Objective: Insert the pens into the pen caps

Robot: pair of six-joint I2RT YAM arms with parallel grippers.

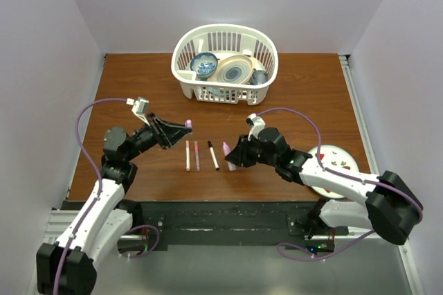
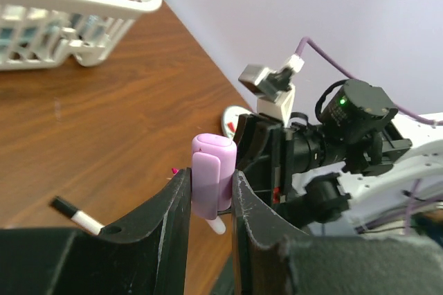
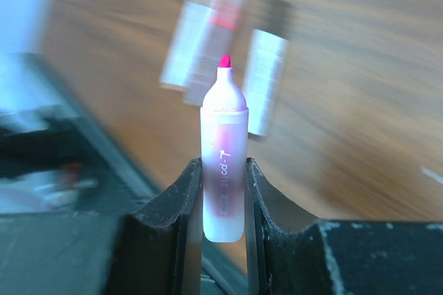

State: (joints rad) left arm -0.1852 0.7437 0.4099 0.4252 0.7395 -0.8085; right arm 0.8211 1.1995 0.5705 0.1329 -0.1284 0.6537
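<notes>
My left gripper (image 1: 181,127) is shut on a lilac-pink highlighter cap (image 1: 188,122), held above the table near the pens. In the left wrist view the cap (image 2: 212,174) sits clamped between the fingers (image 2: 176,205). My right gripper (image 1: 234,156) is shut on the lilac-pink highlighter (image 1: 226,149). In the right wrist view the highlighter (image 3: 223,163) stands out of the jaws with its bare pink tip pointing away. Three slim pens lie side by side between the grippers: white with a red end (image 1: 187,156), dark pink (image 1: 196,156), and white with a black end (image 1: 213,156).
A white basket (image 1: 183,56) with blue-and-white bowls stands at the back centre. A white plate (image 1: 342,156) with red marks lies at the right, partly under my right arm. The black-ended pen (image 2: 76,213) shows blurred in the left wrist view.
</notes>
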